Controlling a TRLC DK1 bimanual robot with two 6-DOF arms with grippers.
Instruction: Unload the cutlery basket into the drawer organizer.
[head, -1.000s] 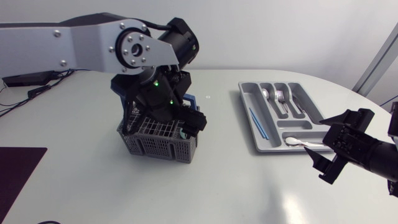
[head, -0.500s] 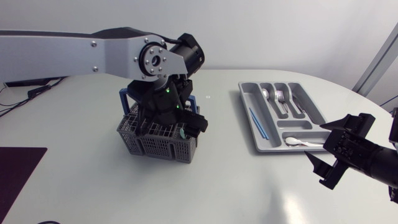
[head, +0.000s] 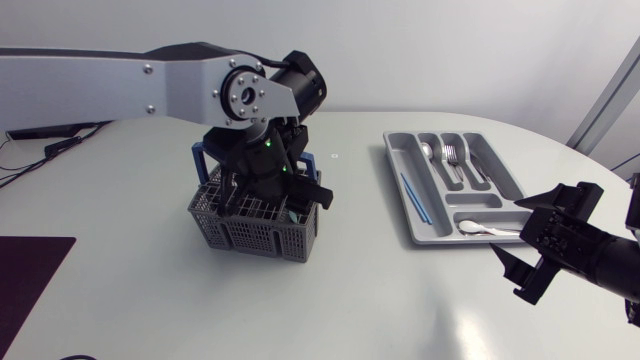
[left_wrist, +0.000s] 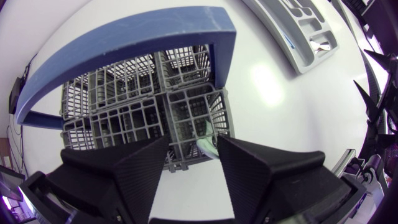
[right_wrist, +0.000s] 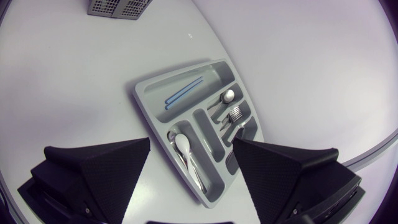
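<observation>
A grey mesh cutlery basket (head: 250, 228) with a blue handle (left_wrist: 124, 43) stands left of the table's middle. My left gripper (head: 288, 200) hangs straight over it, its fingers just above the basket's right end. In the left wrist view the left gripper (left_wrist: 193, 144) has a narrow gap between its fingers, and a pale utensil (left_wrist: 205, 148) stands in the compartment below that gap; I see no touch from both sides. The grey drawer organizer (head: 415, 228) lies at the right and holds a spoon, a fork, a knife, blue sticks (head: 416, 197) and a white spoon (head: 480, 228). My right gripper (head: 530, 250) hovers open at the organizer's near right corner.
In the right wrist view the organizer (right_wrist: 146, 93) lies under and ahead of the right gripper (right_wrist: 191, 144), with the basket (right_wrist: 118, 7) far beyond it. A dark mat (head: 25, 280) lies at the table's front left edge.
My left arm shifted a little right over the basket and its fingers have drawn closer together. My right gripper dropped slightly toward the table's front, then stayed still.
</observation>
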